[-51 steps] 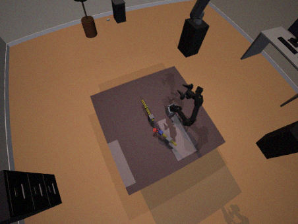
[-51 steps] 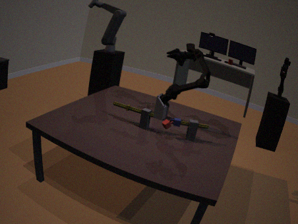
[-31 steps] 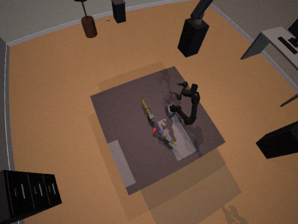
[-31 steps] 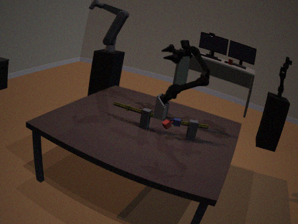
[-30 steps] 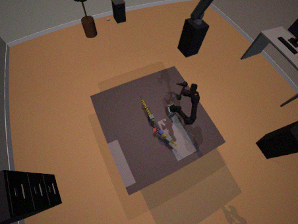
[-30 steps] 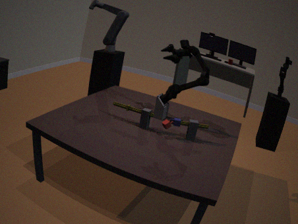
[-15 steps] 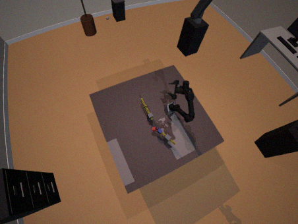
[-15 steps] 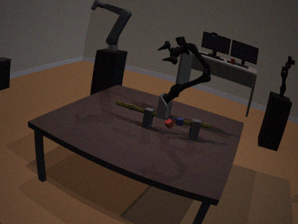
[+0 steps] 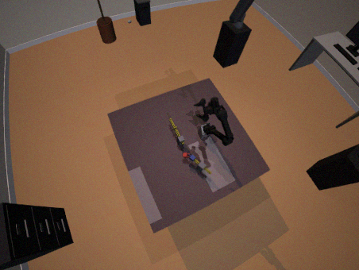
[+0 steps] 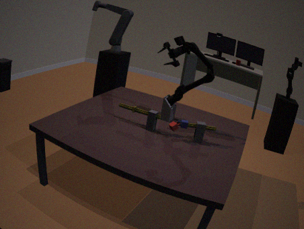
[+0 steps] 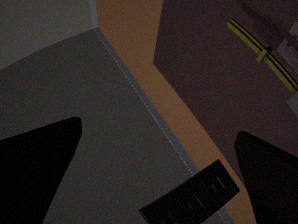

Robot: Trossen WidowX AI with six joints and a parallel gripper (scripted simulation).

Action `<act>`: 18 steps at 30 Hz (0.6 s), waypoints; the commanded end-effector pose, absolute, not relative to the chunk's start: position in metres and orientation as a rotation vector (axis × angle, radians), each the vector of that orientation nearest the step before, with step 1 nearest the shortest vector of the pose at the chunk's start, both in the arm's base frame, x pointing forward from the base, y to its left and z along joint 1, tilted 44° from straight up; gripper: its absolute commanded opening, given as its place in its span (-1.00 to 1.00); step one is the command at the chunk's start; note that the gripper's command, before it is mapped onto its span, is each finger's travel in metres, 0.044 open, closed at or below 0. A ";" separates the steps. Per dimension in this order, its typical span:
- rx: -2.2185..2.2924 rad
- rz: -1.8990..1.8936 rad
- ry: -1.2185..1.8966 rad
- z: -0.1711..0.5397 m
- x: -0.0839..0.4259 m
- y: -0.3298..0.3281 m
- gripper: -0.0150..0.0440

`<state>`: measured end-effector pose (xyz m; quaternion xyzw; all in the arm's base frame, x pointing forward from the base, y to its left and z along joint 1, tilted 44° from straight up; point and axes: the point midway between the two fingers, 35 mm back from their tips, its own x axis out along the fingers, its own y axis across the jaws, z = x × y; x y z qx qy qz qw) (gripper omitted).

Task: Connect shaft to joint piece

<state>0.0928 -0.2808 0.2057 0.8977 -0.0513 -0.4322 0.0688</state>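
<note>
The red joint piece (image 9: pixel 185 155) (image 10: pixel 173 126) sits beside a blue part (image 9: pixel 192 158) (image 10: pixel 183 124) on the end of the first yellow shaft (image 9: pixel 209 171) (image 10: pixel 211 128), which passes through a grey block (image 9: pixel 202 165) (image 10: pixel 200 132). Which way its opening points is too small to tell. The second yellow and black shaft (image 9: pixel 175 128) (image 10: pixel 128 107) (image 11: pixel 242 33) runs through the other grey block (image 9: pixel 181 138) (image 10: pixel 152 120). A small gap seems to lie between it and the red piece. My gripper (image 9: pixel 195 111) (image 10: pixel 161 58) (image 11: pixel 160 133) is open and empty, high above the table and away from both shafts.
My arm's base (image 10: pixel 167 112) stands on the dark table (image 9: pixel 139 135) (image 10: pixel 111 145) close behind the blocks. Both shafts and blocks stand in front of it. A drawer cabinet (image 9: pixel 37 228) (image 11: pixel 192 197), a desk and other arms on pedestals stand beyond the table.
</note>
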 end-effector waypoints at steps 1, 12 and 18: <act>2.633 -1.255 -0.019 0.205 0.109 -0.279 1.00; 2.402 -1.102 0.348 0.197 0.157 -0.265 1.00; 2.267 -0.999 0.518 0.193 0.183 -0.255 1.00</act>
